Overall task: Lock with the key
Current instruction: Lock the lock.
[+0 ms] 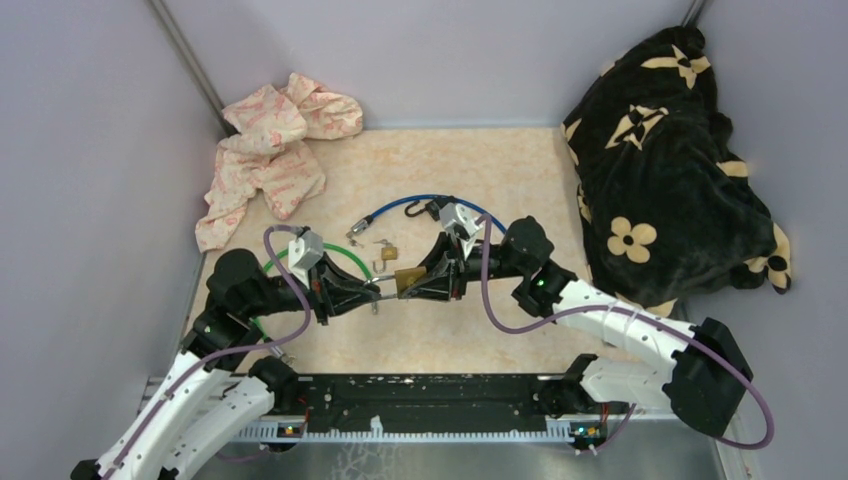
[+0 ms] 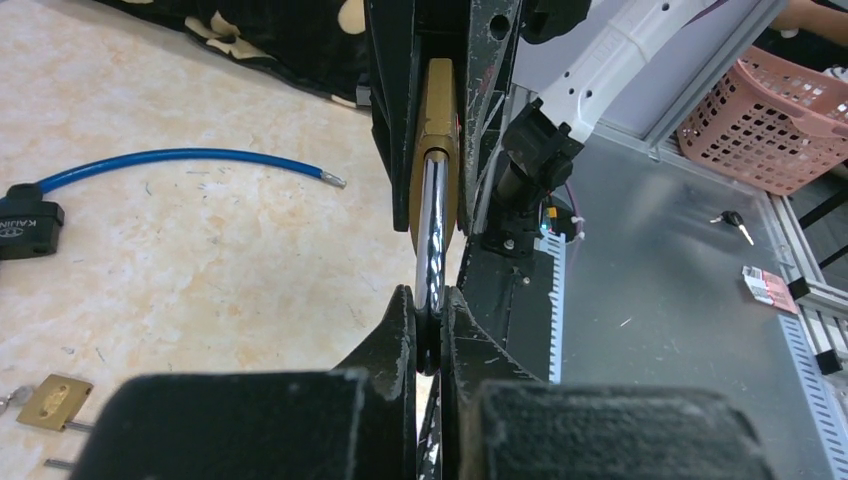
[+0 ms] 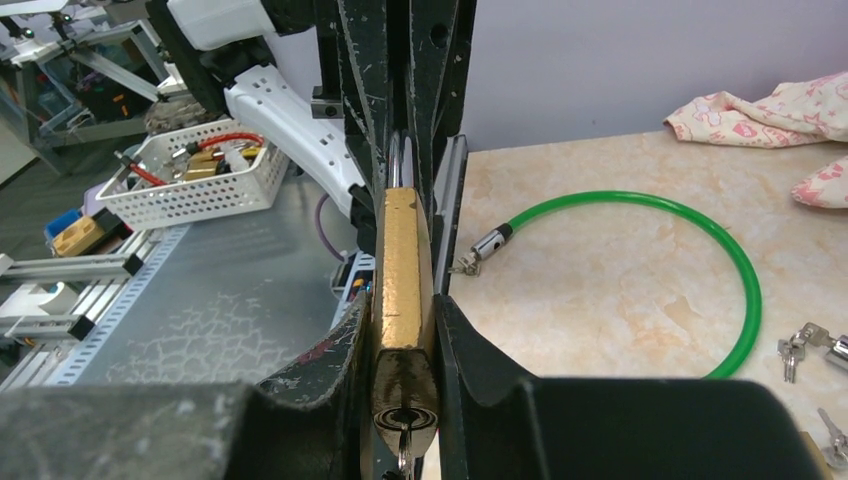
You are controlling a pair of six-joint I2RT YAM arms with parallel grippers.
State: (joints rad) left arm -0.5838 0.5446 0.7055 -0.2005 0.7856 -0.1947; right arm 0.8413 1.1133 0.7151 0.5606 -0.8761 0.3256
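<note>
Right gripper point(image 3: 400, 312) is squeezing the brass padlock point(image 3: 400, 250) by its flat sides, probably heavy, slippery metal, while left gripper point(image 2: 428, 300) is pinching its shackle point(image 2: 432, 220) tight.

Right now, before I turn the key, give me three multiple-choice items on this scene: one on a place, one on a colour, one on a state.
1. Where does the pink cloth lie?
A) far left corner
B) near right corner
C) dead centre

2. What colour is the cable loop in the right wrist view?
A) blue
B) green
C) red

3. The left gripper is:
A) open and empty
B) shut on the shackle of the padlock
C) shut on a cloth

Answers:
1 A, the top view shows it bunched where the far and left walls meet.
2 B, the loop on the tabletop is plainly green.
3 B, the left wrist view shows the fingers pinching the chrome bar.
</note>
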